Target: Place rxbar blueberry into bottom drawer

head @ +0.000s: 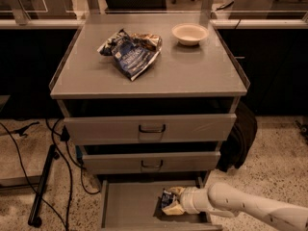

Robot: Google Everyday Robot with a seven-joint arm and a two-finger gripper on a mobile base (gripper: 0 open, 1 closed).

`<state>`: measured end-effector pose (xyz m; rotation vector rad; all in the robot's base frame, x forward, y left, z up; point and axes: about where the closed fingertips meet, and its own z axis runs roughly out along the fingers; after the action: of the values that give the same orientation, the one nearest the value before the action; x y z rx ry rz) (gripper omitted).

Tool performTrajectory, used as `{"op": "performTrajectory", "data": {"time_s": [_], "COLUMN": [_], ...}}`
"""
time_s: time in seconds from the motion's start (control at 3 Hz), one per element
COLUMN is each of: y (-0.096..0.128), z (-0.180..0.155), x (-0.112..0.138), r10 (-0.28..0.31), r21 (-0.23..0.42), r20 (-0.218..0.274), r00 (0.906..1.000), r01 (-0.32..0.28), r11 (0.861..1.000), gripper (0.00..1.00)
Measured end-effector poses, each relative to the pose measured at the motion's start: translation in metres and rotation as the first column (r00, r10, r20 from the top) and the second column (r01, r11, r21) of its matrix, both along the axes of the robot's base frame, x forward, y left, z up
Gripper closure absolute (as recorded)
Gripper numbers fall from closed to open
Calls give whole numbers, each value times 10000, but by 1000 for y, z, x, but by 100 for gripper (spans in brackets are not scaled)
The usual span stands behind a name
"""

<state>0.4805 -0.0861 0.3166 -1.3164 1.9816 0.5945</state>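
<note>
Pinching the small flat navy-blue wrapped snack bar (167,198) between pale fingers, the hand (170,202) hangs low inside the wide shallow grey metal bottom drawer (127,210), near its right end. The bar sits at the hand's 9 o'clock tip; I cannot tell whether it touches the floor. The white arm (250,210) reaches in from 4 o'clock, nearly level, across the drawer's right wall. Open floor stretches toward 9 o'clock, and the middle drawer front (151,161) stands close at 12 o'clock.
</note>
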Motion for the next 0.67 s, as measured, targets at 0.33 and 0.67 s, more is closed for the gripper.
{"op": "performTrajectory", "data": {"time_s": [0.33,0.67], "y": [2,9], "z": [-37,-70], "x": [-3,-3], "r10": [175,335], "r21": [295,625], "r20": [-33,-35], "r00": [9998,9994], "r01": [-174,-332], "r11": [9994,9975], "gripper": [100,100]}}
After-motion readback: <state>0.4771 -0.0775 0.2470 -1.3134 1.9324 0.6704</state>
